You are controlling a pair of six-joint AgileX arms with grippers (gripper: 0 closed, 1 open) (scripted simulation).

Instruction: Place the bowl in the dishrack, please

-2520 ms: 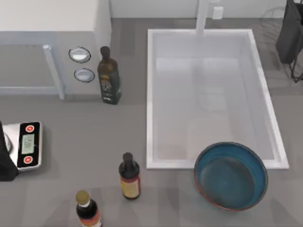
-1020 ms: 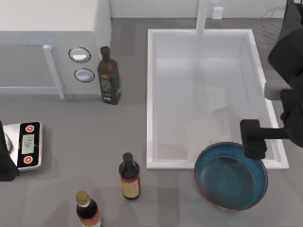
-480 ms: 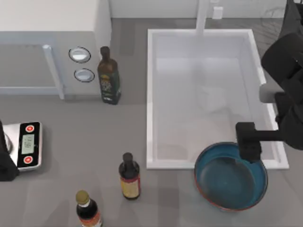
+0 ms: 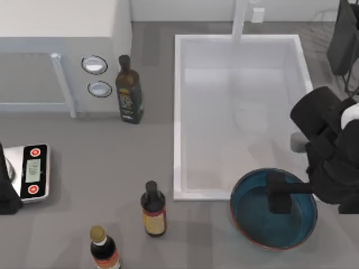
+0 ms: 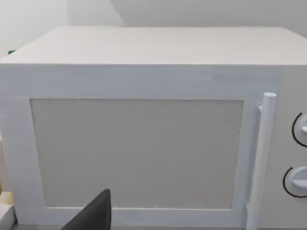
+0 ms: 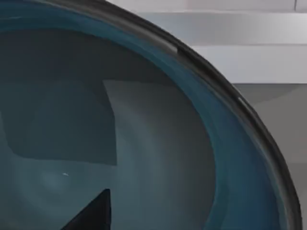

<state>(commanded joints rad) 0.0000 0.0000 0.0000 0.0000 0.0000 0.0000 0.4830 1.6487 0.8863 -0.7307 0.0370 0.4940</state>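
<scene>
the bowl (image 4: pixel 263 224) sits on the grey counter (image 4: pixel 84 213) at the top view's lower right, its far rim just beside the front wall of the white sink basin (image 4: pixel 178 112). it is upright, teal-blue inside with a reddish-brown rim. the right gripper (image 4: pixel 279 193) hangs over the bowl's interior, toward the side nearest the sink, with the dark right arm reaching in from the right edge of the table. whether its fingers are spread or closed cannot be told, and no contact with the bowl can be made out. in the right wrist view the bowl's blue inside (image 6: pixel 158 158) lies close below the camera, with its dark rim curving across and the pale sink wall beyond.

the dishrack (image 4: pixel 331 22) shows as thin dark wires at the top view's upper right corner, to the right of the sink's far end and well apart from the bowl.

the left arm rests at the table's left edge, beside a small kitchen scale (image 4: pixel 32 171). its wrist view faces the front of a white microwave (image 5: pixel 144 143) with a vertical handle and two knobs.

a tall dark oil bottle (image 4: pixel 128 92) stands by the microwave's knobs. two smaller sauce bottles stand near the front of the counter, a black-capped bottle (image 4: pixel 152 210) and a tan-capped bottle (image 4: pixel 103 249), both left of the bowl and apart from it.
</scene>
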